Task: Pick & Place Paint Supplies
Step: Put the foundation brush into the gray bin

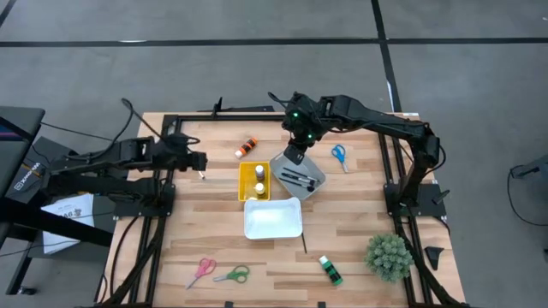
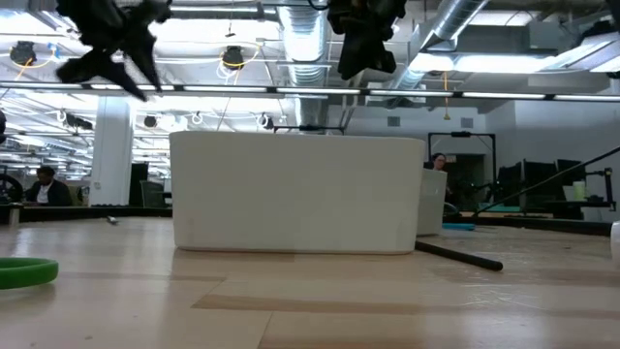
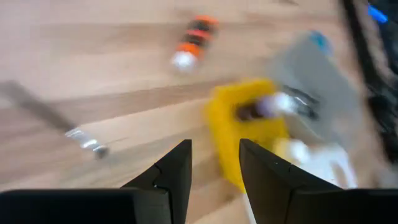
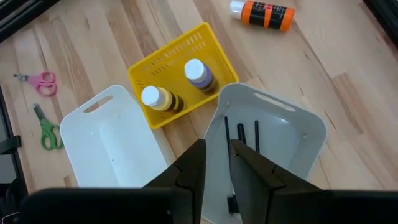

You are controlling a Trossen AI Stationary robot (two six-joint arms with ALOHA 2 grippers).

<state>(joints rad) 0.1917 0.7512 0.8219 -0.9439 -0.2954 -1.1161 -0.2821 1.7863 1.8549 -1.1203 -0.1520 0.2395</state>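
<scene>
Jaws of the right gripper hang narrowly apart, empty, above the grey tray holding three paintbrushes; left gripper, jaws apart, empty, near the orange bottle.

A: Left arm? 
B: Reaches in level from its side, left gripper raised, fingers parted, nothing between them.

A: Right arm? 
B: Bent inward, right gripper pointing down, fingers narrowly apart, empty.

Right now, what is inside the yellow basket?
The yellow basket holds two paint bottles standing up: a purple one and a yellow one. The floor beneath them is covered.
</scene>
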